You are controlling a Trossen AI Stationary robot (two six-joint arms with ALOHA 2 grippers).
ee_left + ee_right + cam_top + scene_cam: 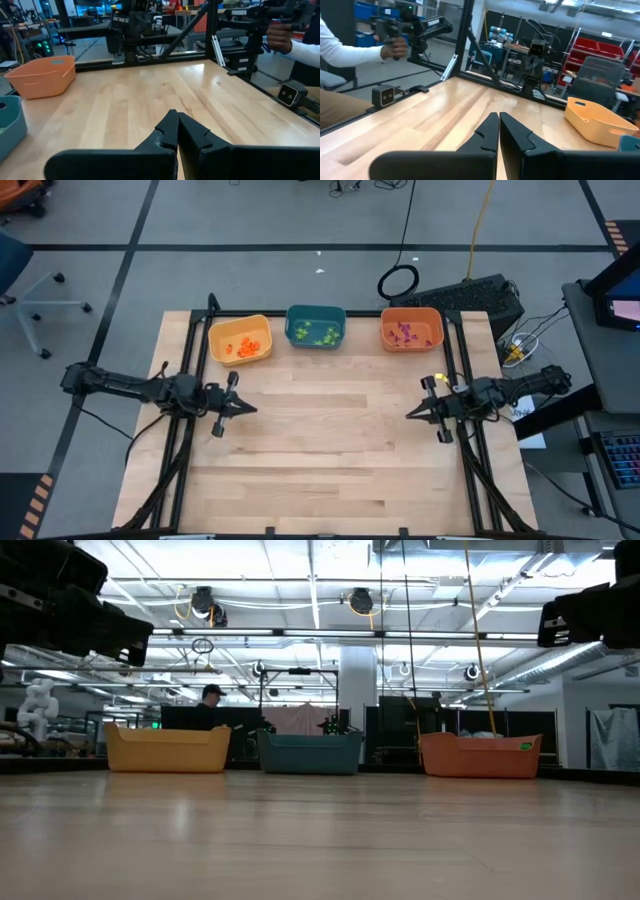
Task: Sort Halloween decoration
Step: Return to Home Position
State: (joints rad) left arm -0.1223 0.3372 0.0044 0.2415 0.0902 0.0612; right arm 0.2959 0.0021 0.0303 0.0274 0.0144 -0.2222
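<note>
Looking straight down, the high view alone reveals the sorted pieces. Orange trinkets (pixel 248 348) lie in the yellow bin (pixel 222 335), green trinkets (pixel 322 334) in the teal bin (pixel 316 309), and purple trinkets (pixel 404 333) in the orange bin (pixel 430 320). The three bins stand in a row along the far edge of the table (pixel 320 470). The low view shows only the bins' outer walls, so their contents are hidden, and both arms are cut off at its upper corners. Even from above, the trinkets are too small for their shapes to be made out.

Each wrist view shows a person's hand (pixel 279 38) in a white sleeve (pixel 307 50) beyond the table's edge, gripping a dark handle. Most of the rest of that person is out of frame. Another person (pixel 210 705) stands far back in the room in the low view.

The left gripper (pixel 250 408) hangs over the left side of the table and points right. The right gripper (pixel 410 414) hangs over the right side and points left, well apart from the other. Both are nearer than the bins. In each wrist view the two dark fingers (pixel 167 131) are pressed together tip to tip, holding nothing and touching nothing.
</note>
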